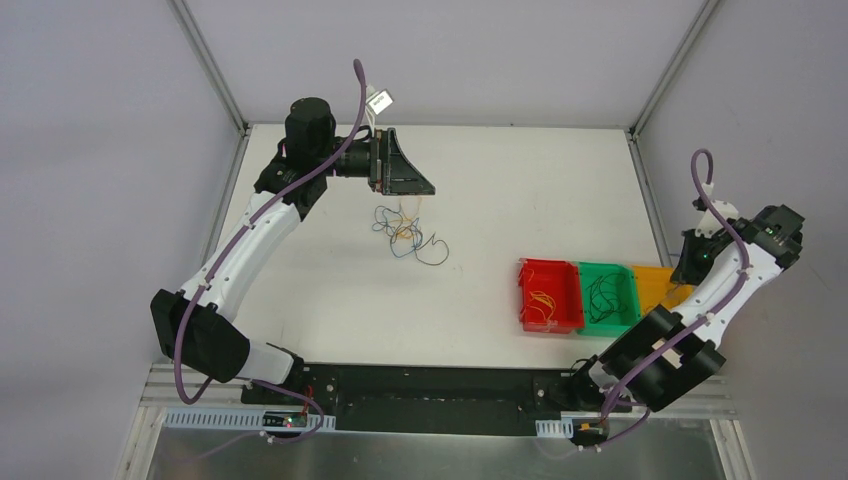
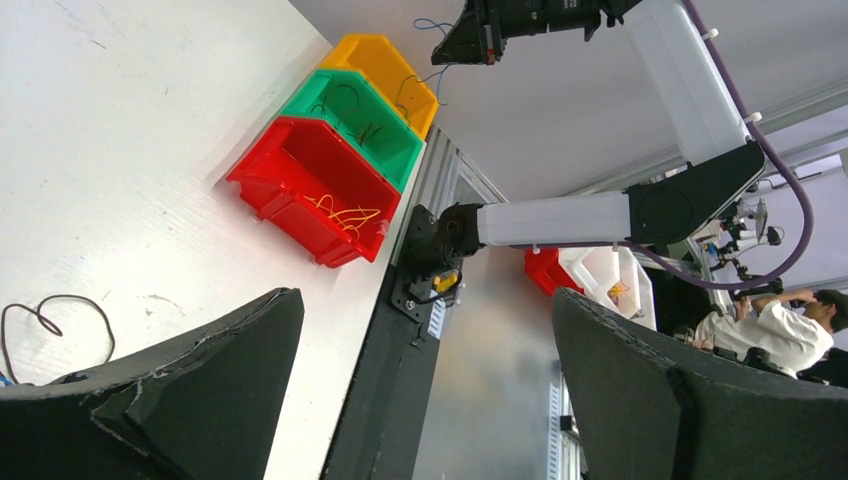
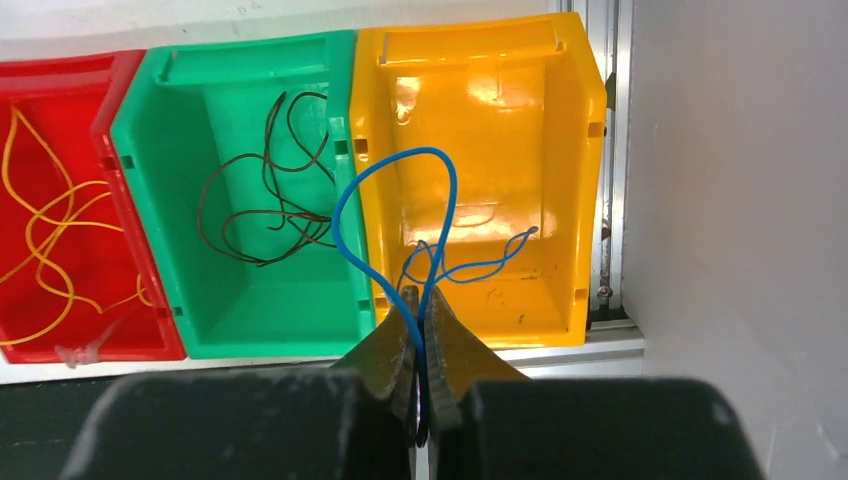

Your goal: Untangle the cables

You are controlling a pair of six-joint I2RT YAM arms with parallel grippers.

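A small tangle of thin blue, yellow-orange and black cables [image 1: 405, 232] lies on the white table, just below my left gripper [image 1: 420, 183]. That gripper is wide open and empty in the left wrist view [image 2: 425, 295], with one black cable [image 2: 75, 297] on the table beside its left finger. My right gripper [image 3: 422, 310] is shut on a blue cable [image 3: 432, 151], which loops over the yellow bin [image 3: 560, 180]. In the top view the right gripper [image 1: 692, 262] hangs over that bin [image 1: 655, 272].
The green bin [image 3: 230, 90] holds black cable [image 3: 270, 215]. The red bin [image 3: 60, 90] holds yellow cables [image 3: 50, 230]. The three bins stand in a row near the table's front right edge, with the enclosure wall to the right.
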